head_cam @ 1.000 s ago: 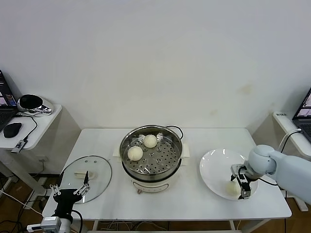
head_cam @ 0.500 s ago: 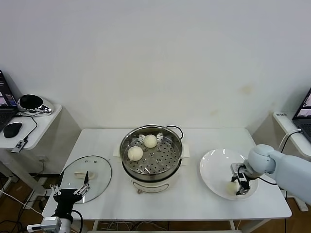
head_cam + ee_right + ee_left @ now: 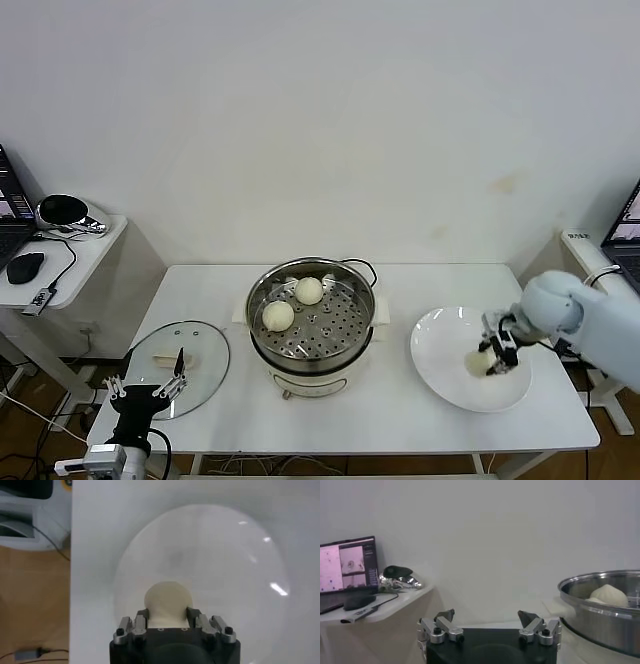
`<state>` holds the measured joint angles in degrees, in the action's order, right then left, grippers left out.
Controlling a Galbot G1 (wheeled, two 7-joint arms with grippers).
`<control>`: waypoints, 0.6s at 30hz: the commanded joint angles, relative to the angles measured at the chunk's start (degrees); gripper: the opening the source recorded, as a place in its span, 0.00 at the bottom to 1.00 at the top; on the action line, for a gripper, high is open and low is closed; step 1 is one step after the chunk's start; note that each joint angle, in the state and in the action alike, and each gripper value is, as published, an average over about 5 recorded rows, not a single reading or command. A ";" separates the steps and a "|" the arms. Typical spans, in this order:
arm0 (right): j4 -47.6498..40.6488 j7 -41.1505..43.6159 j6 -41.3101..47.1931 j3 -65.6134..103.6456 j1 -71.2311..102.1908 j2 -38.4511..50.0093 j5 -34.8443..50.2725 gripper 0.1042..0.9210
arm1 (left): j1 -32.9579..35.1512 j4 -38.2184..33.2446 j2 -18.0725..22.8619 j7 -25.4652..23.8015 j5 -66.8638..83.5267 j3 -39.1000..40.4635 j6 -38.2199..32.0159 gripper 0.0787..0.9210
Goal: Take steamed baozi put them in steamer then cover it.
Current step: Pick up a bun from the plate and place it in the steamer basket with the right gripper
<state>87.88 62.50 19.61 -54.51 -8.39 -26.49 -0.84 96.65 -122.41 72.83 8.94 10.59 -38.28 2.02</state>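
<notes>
Lifted since a second ago, the right gripper (image 3: 494, 357) now carries its bun just above the white plate, where it had been pressed down low near the plate's outer edge; nothing else has shifted.

From the head camera, the steamer (image 3: 312, 325) is the landmark. The held baozi (image 3: 479, 361), clamped between the right fingers, hangs over the plate, which sits just beside the steamer on the robot's right. The coming carry therefore runs toward the robot's left, across the gap to the steamer's open mouth, and the right arm is plainly the nearer one. Two baozi (image 3: 279, 316) already lie on the perforated tray, leaving free tray on the side closest to the plate. The right forearm reaches in from the table's outer edge, wrist bent downward. The cover (image 3: 179, 354) lies flat on the table (image 3: 400, 425) on the steamer's other side, and the left gripper (image 3: 145, 392) is parked well above its front edge, near the table's front corner.

The left wrist camera shows that gripper (image 3: 488, 624) spread wide and empty, the steamer's rim (image 3: 600, 582) off to one side with a bun (image 3: 609, 594) visible inside.

The right wrist camera shows the right fingers (image 3: 193, 615) closed snugly on either side of the round bun (image 3: 168, 598), the plate (image 3: 235, 555) beneath.
</notes>
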 commanded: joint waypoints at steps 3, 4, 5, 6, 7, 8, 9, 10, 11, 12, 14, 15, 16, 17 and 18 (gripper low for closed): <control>0.22 0.57 0.00 -9.99 -28.01 -6.42 11.05 0.49 | -0.10 -0.30 -0.49 -0.01 0.12 -0.01 0.05 0.88; 0.08 0.51 -0.04 -11.04 -30.08 -8.16 11.95 0.49 | -0.14 -0.35 -0.52 0.00 0.13 -0.06 0.05 0.88; -0.04 0.35 -0.11 -12.12 -32.15 -10.11 12.88 0.49 | -0.18 -0.41 -0.54 0.02 0.14 -0.11 0.07 0.88; -0.09 0.10 -0.20 -13.00 -33.78 -12.09 13.74 0.49 | -0.22 -0.47 -0.53 0.04 0.14 -0.18 0.08 0.88; -0.12 -0.23 -0.29 -13.83 -35.15 -14.21 14.61 0.49 | -0.25 -0.54 -0.51 0.05 0.14 -0.26 0.08 0.88; -0.10 -0.61 -0.37 -14.46 -36.05 -15.99 15.36 0.49 | -0.28 -0.61 -0.49 0.06 0.14 -0.34 0.09 0.88; -0.08 -1.02 -0.53 -14.98 -36.65 -17.82 16.06 0.49 | -0.29 -0.66 -0.48 0.06 0.13 -0.43 0.09 0.88; -0.08 -1.35 -0.82 -15.36 -36.93 -19.58 16.74 0.49 | -0.31 -0.70 -0.47 0.07 0.14 -0.56 0.09 0.88; -0.20 -1.64 -1.35 -15.73 -36.93 -21.33 17.49 0.49 | -0.32 -0.71 -0.45 0.08 0.16 -0.70 0.08 0.88; -0.45 -1.95 -2.17 -16.07 -36.71 -23.07 18.35 0.49 | -0.32 -0.70 -0.42 0.08 0.18 -0.87 0.07 0.88; -1.22 -2.66 -4.47 -16.67 -35.78 -26.83 20.13 0.49 | -0.29 -0.70 -0.34 0.10 0.24 -1.25 0.04 0.88; -1.66 -3.16 -5.91 -16.98 -35.15 -28.68 20.89 0.49 | -0.25 -0.71 -0.28 0.11 0.28 -1.43 0.02 0.88; -1.99 -3.68 -7.36 -17.29 -34.46 -30.44 21.31 0.49 | -0.21 -0.72 -0.22 0.12 0.31 -1.62 0.00 0.88; -2.21 -4.18 -8.76 -17.69 -33.79 -32.03 21.33 0.49 | -0.16 -0.75 -0.16 0.13 0.34 -1.80 -0.02 0.88; -2.35 -4.68 -10.12 -18.18 -33.18 -33.40 20.99 0.49 | -0.12 -0.77 -0.09 0.14 0.36 -1.94 -0.03 0.88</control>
<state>86.87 60.47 16.67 -67.45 -35.89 -43.97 13.72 96.40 -123.13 72.57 9.04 10.87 -39.54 2.04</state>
